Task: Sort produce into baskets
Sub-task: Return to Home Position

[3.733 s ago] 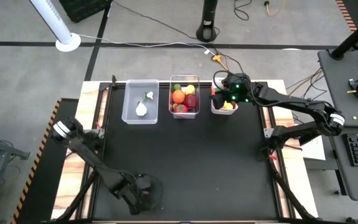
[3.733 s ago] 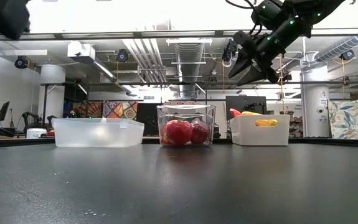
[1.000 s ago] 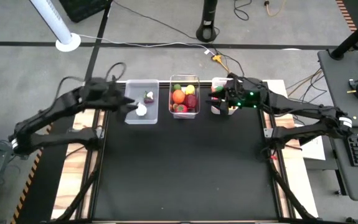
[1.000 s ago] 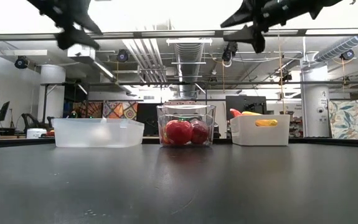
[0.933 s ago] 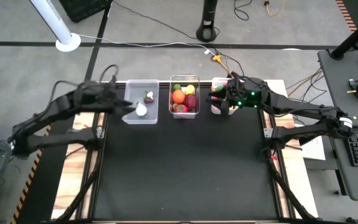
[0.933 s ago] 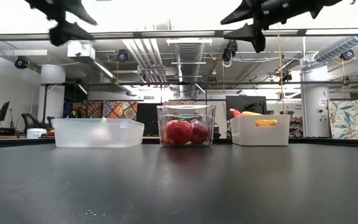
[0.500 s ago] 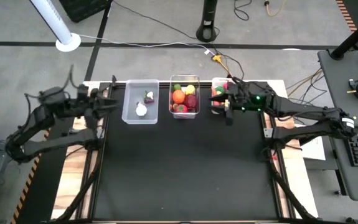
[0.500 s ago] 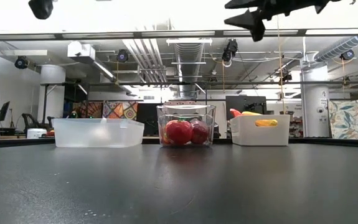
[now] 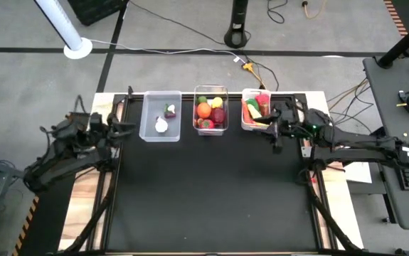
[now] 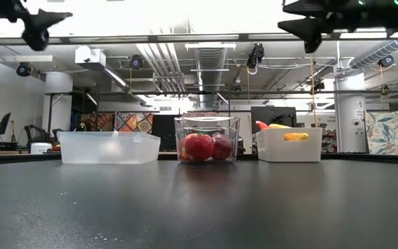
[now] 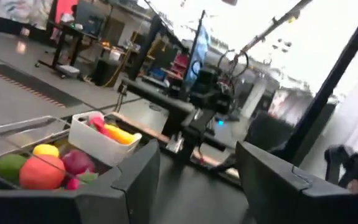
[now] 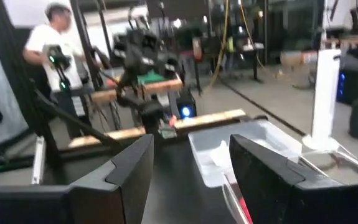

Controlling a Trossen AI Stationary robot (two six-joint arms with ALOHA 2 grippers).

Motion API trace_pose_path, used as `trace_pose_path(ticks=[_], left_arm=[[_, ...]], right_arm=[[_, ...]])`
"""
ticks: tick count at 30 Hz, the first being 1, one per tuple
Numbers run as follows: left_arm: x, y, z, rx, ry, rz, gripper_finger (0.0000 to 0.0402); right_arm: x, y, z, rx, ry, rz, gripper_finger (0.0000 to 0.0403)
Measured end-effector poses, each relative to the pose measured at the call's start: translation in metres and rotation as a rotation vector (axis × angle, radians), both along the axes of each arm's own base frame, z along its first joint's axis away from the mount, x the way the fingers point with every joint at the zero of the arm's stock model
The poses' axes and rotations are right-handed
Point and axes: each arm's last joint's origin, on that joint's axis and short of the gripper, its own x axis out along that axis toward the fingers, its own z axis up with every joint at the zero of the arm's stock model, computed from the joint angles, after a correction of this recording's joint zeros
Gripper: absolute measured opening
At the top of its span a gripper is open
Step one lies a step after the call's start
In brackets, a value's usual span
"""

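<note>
The black counter (image 9: 211,199) fills the lower and middle of the high view, and I see no produce lying loose on it. I judge the sorting done, with only the retreat to rest remaining.

Higher up, the left gripper (image 9: 127,127) hangs at the mat's left edge, just left of the left clear bin (image 9: 147,121). Its jaws are released and empty; its wrist view shows a wide gap between them. The right gripper (image 9: 275,135) sits off the lower right corner of the white bin (image 9: 244,117), jaws likewise spread with nothing between.

The three bins stand in a row at upper centre, their long sides running up the frame. Each arm is nearest the bin on its own side.
- **Left clear bin:** a garlic (image 9: 161,125) and a purple piece (image 9: 170,110).
- **Middle bin (image 9: 195,99):** an orange (image 9: 203,109), a lemon (image 9: 216,102) and red pieces.
- **White bin:** red, green and yellow pieces.

A second ago the left gripper was over the left clear bin and the right one over the white bin. Both have since drawn outward, away from the row, while the bins' contents look unchanged.
</note>
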Motion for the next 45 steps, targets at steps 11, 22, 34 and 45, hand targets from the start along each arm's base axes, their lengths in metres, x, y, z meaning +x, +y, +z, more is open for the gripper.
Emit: trace_pose_path(ticks=[11, 22, 34, 45], left_arm=[[0.031, 0.012, -0.049, 0.213, -0.069, -0.045, 0.0192], [0.048, 0.02, -0.109, 0.208, 0.087, -0.042, 0.0192], [0.053, 0.022, -0.116, 0.526, 0.221, -0.033, 0.0192], [0.056, 0.023, -0.118, 0.502, 0.262, -0.047, 0.0192]], right_arm=[[-0.047, 0.017, -0.048, -0.026, -0.322, 0.04, 0.0203], [-0.063, 0.022, -0.071, -0.103, -0.376, 0.031, 0.0203], [-0.063, 0.022, -0.076, -0.115, -0.317, 0.022, 0.0203], [-0.062, 0.022, -0.077, 0.081, -0.323, 0.064, 0.0203]])
